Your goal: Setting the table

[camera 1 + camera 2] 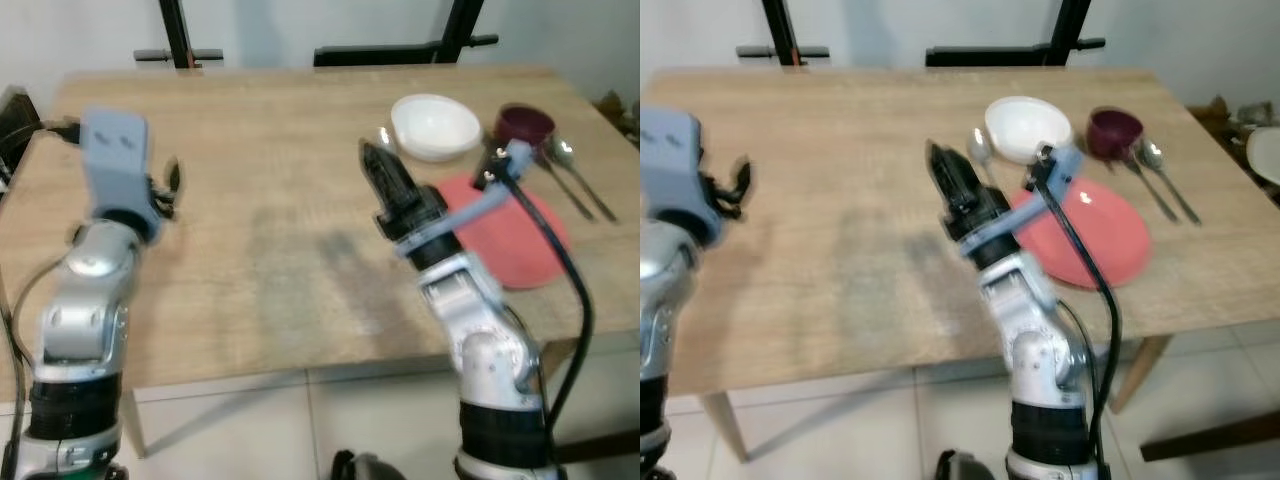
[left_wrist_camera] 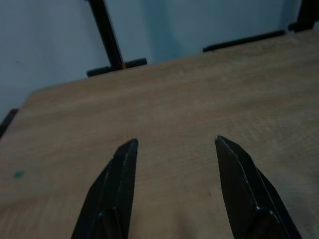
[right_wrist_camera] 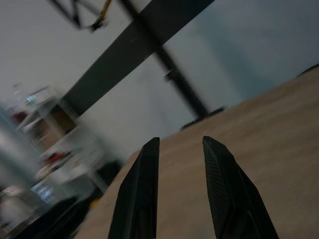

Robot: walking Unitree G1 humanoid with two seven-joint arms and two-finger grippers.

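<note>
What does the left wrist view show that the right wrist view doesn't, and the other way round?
Left wrist view alone: the left hand over bare wood, a black stand with its foot on the floor against the wall beyond the far edge, and a small green speck on the wood.
Right wrist view alone: the right hand, blurred shelving with clutter, and a dark slanting beam.
Both: the wooden table, a pale wall behind it, and two black fingers held apart with nothing between them.
</note>
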